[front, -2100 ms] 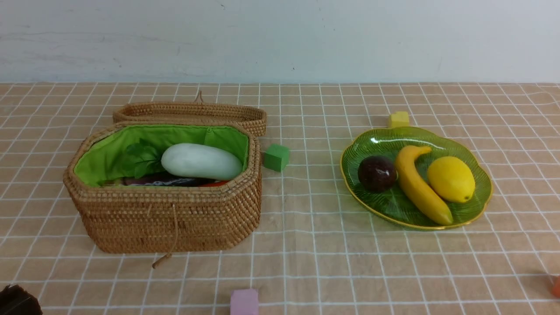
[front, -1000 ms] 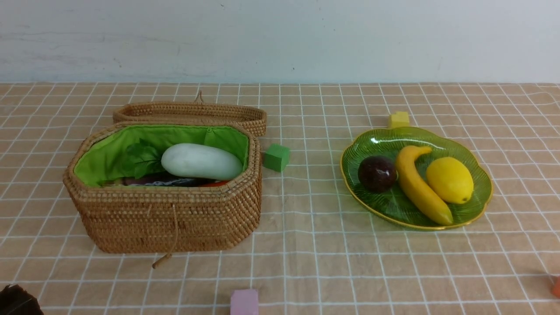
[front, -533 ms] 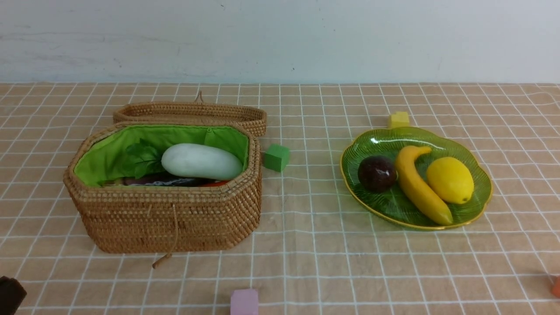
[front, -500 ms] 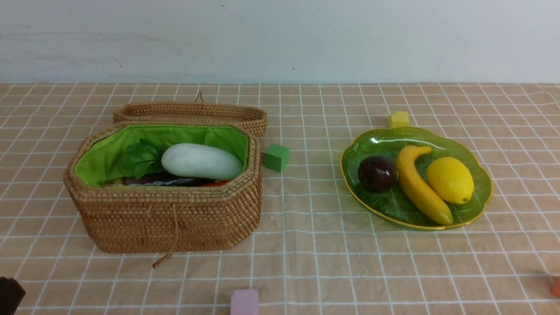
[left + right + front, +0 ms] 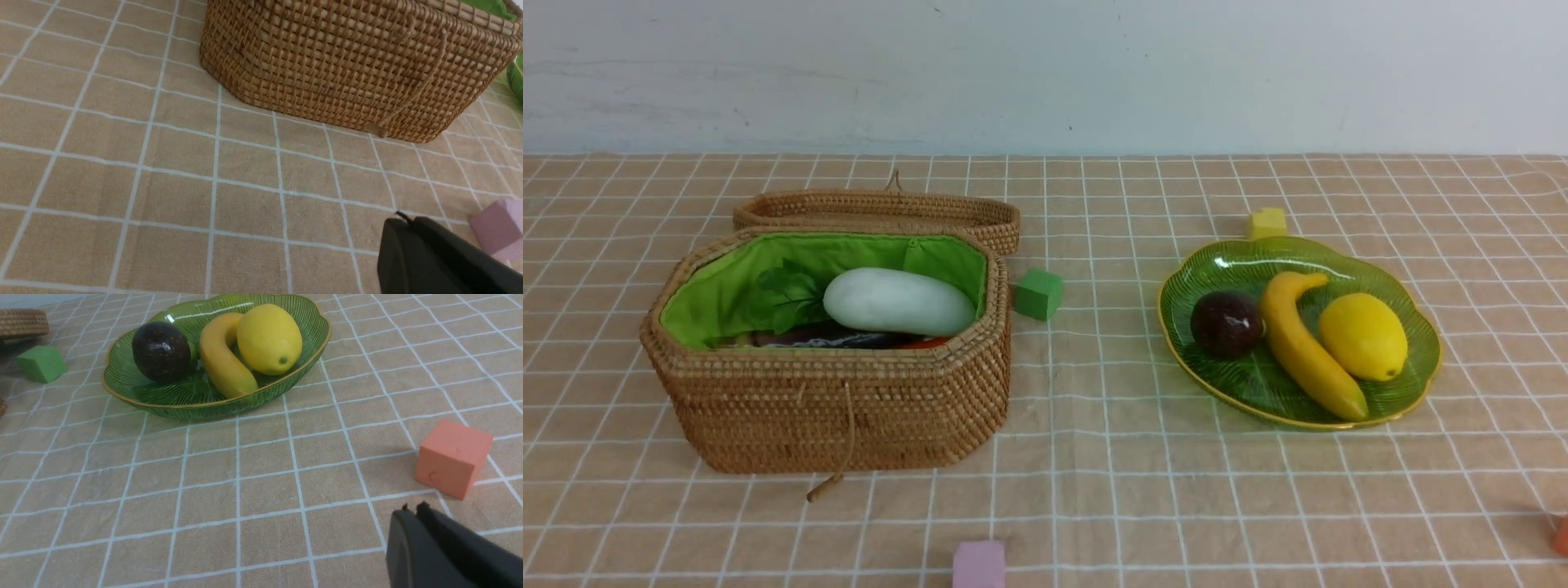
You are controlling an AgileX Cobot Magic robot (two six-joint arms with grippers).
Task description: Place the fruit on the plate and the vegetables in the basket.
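Wicker basket (image 5: 833,408) is holding the radish (image 5: 898,302); right of it, plate (image 5: 1417,327) is carrying banana (image 5: 1307,347), lemon (image 5: 1364,335). Both arms' jaws are pressing together, empty.

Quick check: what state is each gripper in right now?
Left gripper: closed, holding nothing.
Right gripper: closed, holding nothing.

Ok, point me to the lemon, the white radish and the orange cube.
lemon (image 5: 1362,336), front view, middle of its yellow skin.
white radish (image 5: 898,301), front view, middle of its white body.
orange cube (image 5: 452,457), right wrist view, its near face.
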